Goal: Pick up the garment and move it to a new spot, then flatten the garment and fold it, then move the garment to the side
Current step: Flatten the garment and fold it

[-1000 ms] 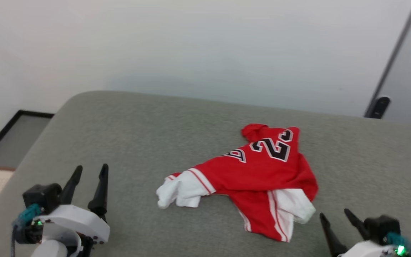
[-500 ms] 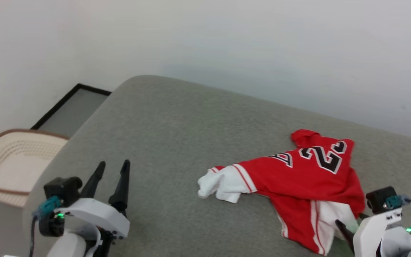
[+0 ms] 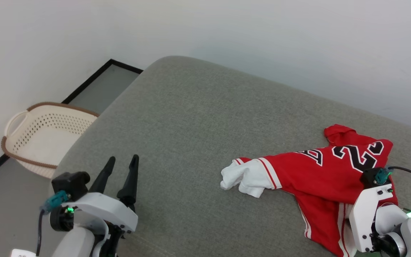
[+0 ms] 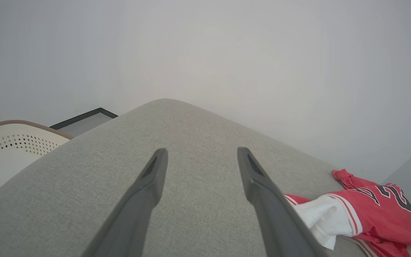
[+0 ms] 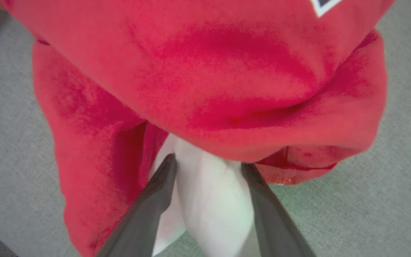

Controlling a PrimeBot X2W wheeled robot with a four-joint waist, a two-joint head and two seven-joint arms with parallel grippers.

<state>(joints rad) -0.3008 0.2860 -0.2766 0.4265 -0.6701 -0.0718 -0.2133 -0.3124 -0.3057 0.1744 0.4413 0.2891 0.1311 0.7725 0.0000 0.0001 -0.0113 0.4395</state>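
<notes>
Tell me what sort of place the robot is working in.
Probably a home-style room: a wide grey fabric-covered table serves as work surface, a cream perforated plastic laundry basket with brown rim stands beside a plain white wall, and a crumpled red jersey T-shirt with white sleeves lies there.

black white-outlined "2" on the garment [image 3: 312, 175], next digit perhaps 2 or 3, crumpled
</notes>
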